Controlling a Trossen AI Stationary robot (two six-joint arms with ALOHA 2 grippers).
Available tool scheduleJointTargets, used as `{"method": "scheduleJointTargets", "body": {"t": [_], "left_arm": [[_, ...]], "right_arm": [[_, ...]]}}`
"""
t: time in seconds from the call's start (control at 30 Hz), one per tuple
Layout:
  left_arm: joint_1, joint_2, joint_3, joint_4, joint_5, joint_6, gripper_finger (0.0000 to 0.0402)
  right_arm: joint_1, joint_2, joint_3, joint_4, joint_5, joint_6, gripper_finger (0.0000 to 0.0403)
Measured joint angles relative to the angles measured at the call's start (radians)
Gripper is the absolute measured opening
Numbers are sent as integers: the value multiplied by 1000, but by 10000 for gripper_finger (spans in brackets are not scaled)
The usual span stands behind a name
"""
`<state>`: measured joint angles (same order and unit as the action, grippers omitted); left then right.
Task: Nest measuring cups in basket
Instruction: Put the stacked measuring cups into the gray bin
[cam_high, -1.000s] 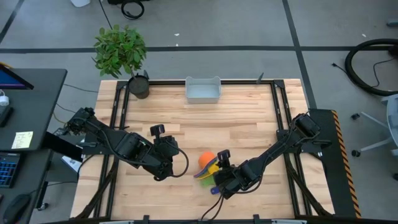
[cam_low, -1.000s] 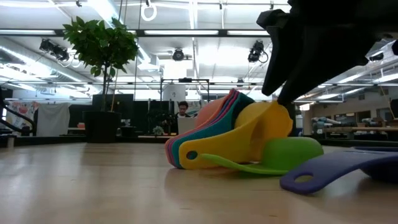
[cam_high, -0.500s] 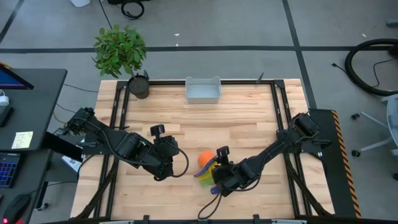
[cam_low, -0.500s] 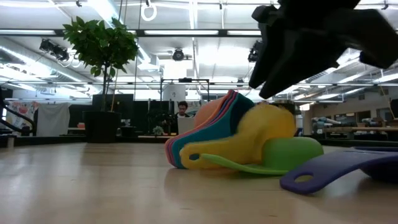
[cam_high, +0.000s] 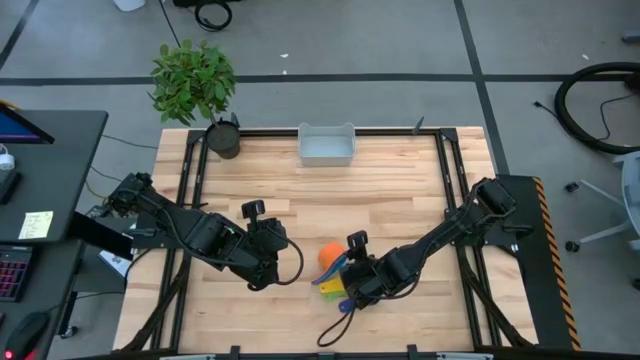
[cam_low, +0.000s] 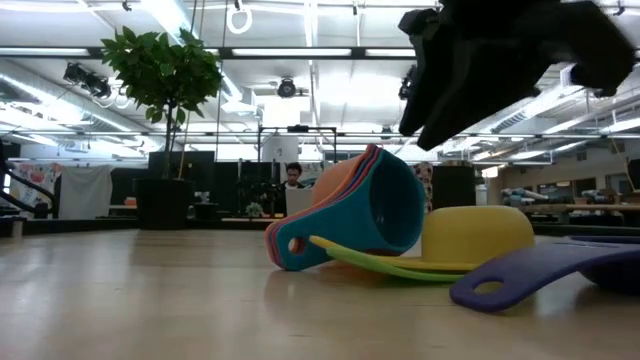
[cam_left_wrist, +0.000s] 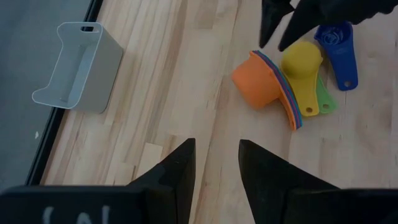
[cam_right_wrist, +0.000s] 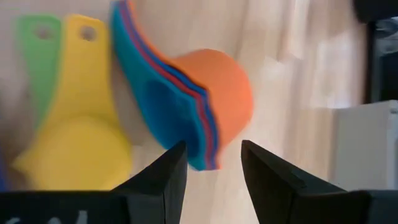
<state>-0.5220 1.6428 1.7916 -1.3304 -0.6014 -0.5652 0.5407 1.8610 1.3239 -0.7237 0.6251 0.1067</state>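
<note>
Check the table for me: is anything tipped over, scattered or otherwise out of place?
Yes. The nested stack of bright plastic measuring cups lies tipped on its side, its teal cup's mouth facing sideways. A yellow plastic cup sits upside down beside it, over a green cup's flat handle. The pale plastic basket stands far off, without cups.

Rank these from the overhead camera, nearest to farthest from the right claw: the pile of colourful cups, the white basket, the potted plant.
From the right gripper, open:
1. Measuring cups, right beside it near the table's front.
2. Basket, at the table's far edge, middle.
3. Potted plant, at the far left corner.
</note>
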Motion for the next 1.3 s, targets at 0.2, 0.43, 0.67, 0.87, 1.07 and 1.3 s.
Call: {"method": "scheduleJointTargets", "body": {"t": [0.2, 0.43, 0.67, 0.87, 1.07, 1.3], "left_arm": [[0, 0, 0, 0, 0, 0, 128], [0, 0, 0, 1, 0, -1, 128], [0, 0, 0, 3, 0, -2, 128], [0, 0, 0, 3, 0, -2, 128], [0, 0, 0, 3, -5, -1, 128], [0, 0, 0, 3, -6, 0, 128]], "right_arm": [[0, 13, 0, 77, -105, -34, 158], [-15, 20, 0, 55, 10, -82, 158], [-33, 20, -38, 93, -22, -93, 158], [-35, 20, -58, 113, 36, -130, 158], [-55, 20, -58, 141, 30, -137, 158], [-104, 20, -58, 203, -34, -137, 158]]}}
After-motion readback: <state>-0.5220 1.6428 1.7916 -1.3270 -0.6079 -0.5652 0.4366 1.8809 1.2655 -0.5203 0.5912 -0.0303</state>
